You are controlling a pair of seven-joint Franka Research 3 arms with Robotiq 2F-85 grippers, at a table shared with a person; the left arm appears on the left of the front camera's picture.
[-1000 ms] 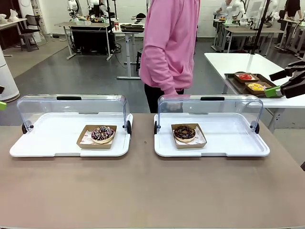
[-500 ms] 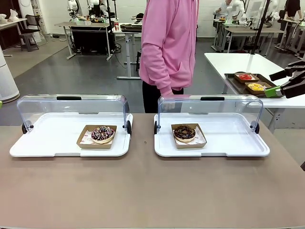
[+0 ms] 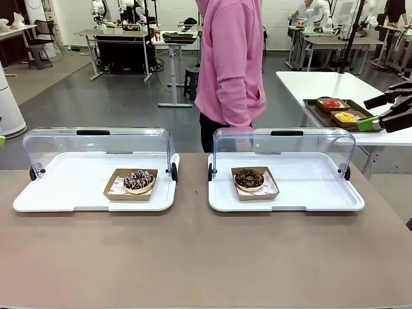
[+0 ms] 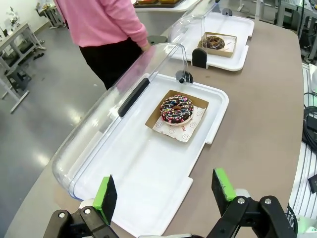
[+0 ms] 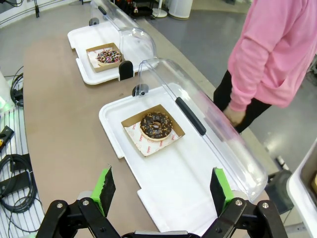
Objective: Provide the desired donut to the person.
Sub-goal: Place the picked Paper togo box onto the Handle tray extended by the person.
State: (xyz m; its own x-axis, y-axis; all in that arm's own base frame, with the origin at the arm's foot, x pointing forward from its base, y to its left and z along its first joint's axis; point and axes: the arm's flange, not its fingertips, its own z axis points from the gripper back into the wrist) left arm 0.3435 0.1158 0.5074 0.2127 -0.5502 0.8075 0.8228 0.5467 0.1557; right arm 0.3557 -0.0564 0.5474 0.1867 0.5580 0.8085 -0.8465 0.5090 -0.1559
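Two donuts lie in brown card trays on white serving trays. The donut with coloured sprinkles is on the left tray. The dark chocolate donut is on the right tray. The person stands behind the right tray, one hand low behind its lid. My left gripper hovers open above the left tray's near end. My right gripper hovers open at the right tray's near end, holding nothing.
Both trays have clear domed lids swung up at their far side. A white side table at the right carries a dark tray with small food boxes. Brown tabletop in front of the trays is bare. Cables lie off the table's end.
The person has straightened up and shifted a little to the right behind the right tray. My left gripper has moved slightly; the right has not moved.
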